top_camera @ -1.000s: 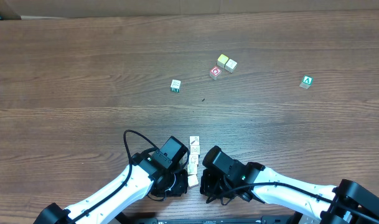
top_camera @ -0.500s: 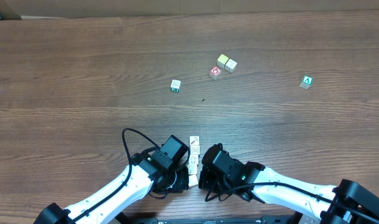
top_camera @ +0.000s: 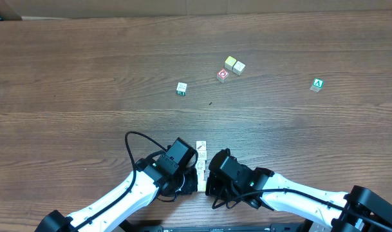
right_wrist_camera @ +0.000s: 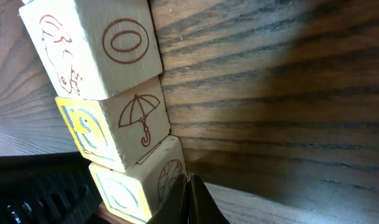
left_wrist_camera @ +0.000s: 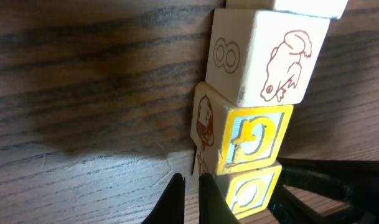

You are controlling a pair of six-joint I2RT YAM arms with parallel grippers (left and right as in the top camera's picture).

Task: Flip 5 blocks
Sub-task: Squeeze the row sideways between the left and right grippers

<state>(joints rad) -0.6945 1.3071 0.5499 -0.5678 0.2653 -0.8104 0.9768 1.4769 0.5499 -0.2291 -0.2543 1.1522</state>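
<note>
Overhead, the blocks (top_camera: 200, 153) are lying in a short straight row at the lower middle of the frame, running from top to bottom between the heads of the two arms. They are small wooden cubes with cream faces and thin brown drawings.

In the left wrist view, one cube (left_wrist_camera: 264, 59) is showing an 8 and a small animal. The G cube (left_wrist_camera: 251, 140) below it is showing a yellow-framed blue face with that letter. In the right wrist view, the umbrella cube (right_wrist_camera: 124, 124) is sitting under a cube (right_wrist_camera: 96, 50) printed with an oval.

The left gripper (left_wrist_camera: 189, 198) is sitting with its fingers drawn together, holding nothing, its tips just beside the row at the bottom of the frame. The right gripper (right_wrist_camera: 192, 200) is likewise pinched together and empty, low beside the row's other flank.

The table (top_camera: 86, 77) is dark brown wood with strong grain. Toward the upper right are lying a red-marked cube (top_camera: 223, 75), a yellow and cream pair (top_camera: 234, 64), a green-marked cube (top_camera: 181, 88) and a green "A" cube (top_camera: 317, 84). A pale strip (top_camera: 183, 6) is running along the top edge.
</note>
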